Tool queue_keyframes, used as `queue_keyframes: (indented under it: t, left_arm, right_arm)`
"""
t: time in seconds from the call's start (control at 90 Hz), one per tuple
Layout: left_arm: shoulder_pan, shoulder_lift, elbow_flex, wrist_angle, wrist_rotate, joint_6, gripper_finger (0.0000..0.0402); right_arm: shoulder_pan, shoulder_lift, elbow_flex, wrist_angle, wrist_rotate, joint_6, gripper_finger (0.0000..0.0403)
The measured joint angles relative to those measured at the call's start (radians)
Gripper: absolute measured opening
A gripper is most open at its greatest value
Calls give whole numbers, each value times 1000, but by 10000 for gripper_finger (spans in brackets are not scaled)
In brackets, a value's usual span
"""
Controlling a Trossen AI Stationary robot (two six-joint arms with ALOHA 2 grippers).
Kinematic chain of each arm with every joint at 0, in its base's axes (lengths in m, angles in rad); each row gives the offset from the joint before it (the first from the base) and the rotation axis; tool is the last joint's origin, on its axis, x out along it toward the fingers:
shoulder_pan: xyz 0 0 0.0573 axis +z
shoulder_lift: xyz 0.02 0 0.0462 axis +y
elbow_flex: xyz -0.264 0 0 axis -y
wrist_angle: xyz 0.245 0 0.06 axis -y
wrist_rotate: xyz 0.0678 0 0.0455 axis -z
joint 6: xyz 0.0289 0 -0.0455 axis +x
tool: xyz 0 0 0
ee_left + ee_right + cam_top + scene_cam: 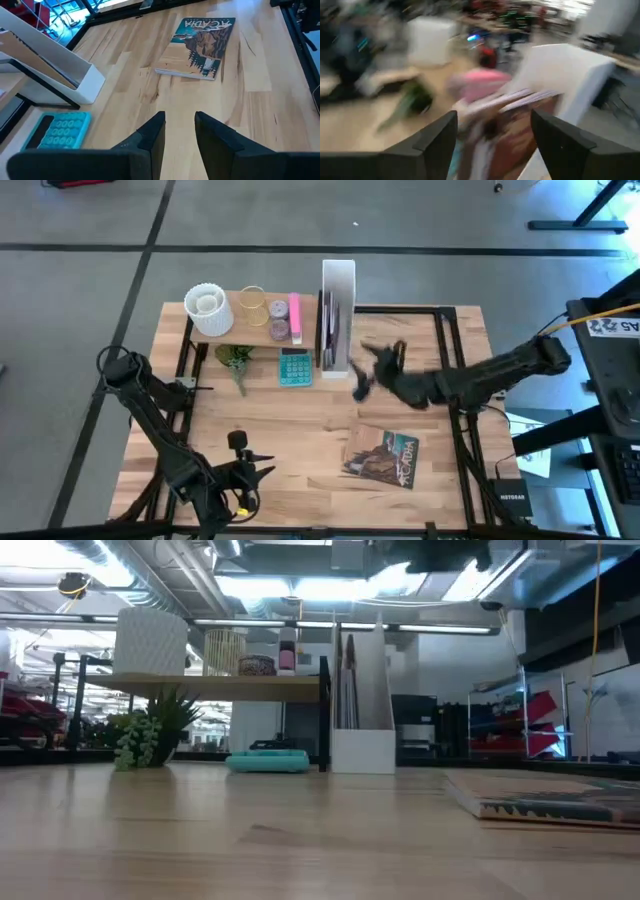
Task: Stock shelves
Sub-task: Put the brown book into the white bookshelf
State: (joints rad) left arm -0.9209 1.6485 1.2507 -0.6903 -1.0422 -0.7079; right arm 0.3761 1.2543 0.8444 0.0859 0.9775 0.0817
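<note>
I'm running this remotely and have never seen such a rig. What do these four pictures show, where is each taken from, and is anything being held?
Two dark robot arms work at a wooden table. One camera looks straight down, one sits at tabletop height, one rides each wrist. The left gripper waits open near the front edge. The right gripper hangs open and empty beside the white file box, which already holds booklets. The small shelf carries a white pot; a plant and a teal calculator sit below. An Arcadia magazine lies flat, unstocked.

Right wrist view motion-blurred, pink item (482, 85) unidentifiable, file box (570, 80) contents smeared
</note>
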Motion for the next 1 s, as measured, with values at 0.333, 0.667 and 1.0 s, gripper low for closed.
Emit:
queue_keyframes:
  t: [0.333, 0.667, 1.0]
  left_arm:
    - [61, 0, 0, 4, 1, 7, 90]
    - [183, 59, 0, 254, 197, 235, 90]
    - [288, 234, 0, 555, 409, 455, 90]
  right_arm:
    - [339, 241, 2, -32, -329, 175, 237]
    - [426, 532, 323, -611, -586, 470, 237]
    - [456, 577, 291, -882, -767, 984, 237]
